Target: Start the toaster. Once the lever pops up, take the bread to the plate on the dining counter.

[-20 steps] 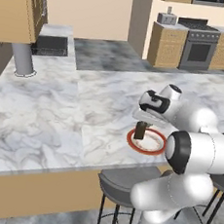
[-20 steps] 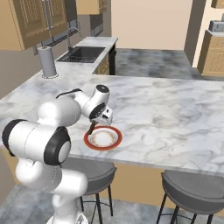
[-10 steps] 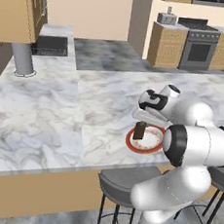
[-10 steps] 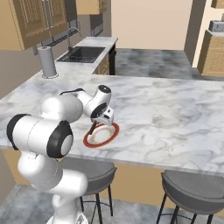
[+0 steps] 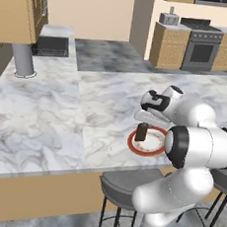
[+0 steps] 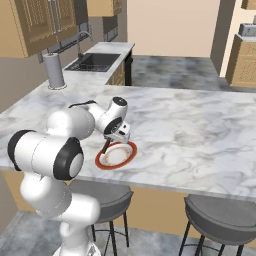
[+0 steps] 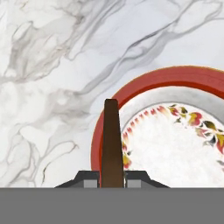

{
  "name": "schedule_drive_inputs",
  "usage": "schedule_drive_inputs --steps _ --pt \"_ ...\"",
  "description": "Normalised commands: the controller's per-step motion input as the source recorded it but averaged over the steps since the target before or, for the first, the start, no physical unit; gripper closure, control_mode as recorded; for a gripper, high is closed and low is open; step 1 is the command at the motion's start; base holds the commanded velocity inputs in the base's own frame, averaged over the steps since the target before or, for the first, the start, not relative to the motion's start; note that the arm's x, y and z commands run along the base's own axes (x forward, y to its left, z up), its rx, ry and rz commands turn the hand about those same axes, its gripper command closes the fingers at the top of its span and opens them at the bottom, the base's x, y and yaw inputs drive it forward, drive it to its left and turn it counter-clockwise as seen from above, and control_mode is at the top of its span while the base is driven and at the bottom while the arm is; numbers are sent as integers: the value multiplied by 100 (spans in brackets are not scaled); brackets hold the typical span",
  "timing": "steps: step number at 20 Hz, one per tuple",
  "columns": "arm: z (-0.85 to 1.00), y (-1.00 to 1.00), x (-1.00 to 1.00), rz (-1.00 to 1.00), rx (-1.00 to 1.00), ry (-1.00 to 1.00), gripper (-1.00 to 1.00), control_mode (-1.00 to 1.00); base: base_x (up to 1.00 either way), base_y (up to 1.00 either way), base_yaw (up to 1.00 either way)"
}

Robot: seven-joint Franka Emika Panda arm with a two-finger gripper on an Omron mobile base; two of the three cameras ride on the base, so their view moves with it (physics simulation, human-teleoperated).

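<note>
In the last second I've kept the gripper [image 7: 112,180], clamped on the bread [image 5: 142,132], low over the plate's [image 5: 132,143] near-left rim; release comes next.

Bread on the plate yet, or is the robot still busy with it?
Nearly there. Done: the bread has reached the dining counter. In hand: the gripper holds the slice on edge between its jaws, over the plate rim. Left: lay it down on the plate and let go.
</note>
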Motion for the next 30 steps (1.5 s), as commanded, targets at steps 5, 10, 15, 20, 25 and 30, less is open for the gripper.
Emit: schedule_drive_inputs --steps 5,10,15,20,25,30 --pt "-3 0 0 0 0 0 100 -100 0 0 0" --pt "-3 0 -6 0 0 0 100 -100 0 0 0" --pt "-2 0 -10 0 0 0 100 -100 0 0 0" --pt "-3 0 -10 0 0 0 100 -100 0 0 0" --pt "-7 0 0 0 0 0 -100 -100 0 0 0" --pt "-9 0 0 0 0 0 -100 -100 0 0 0"
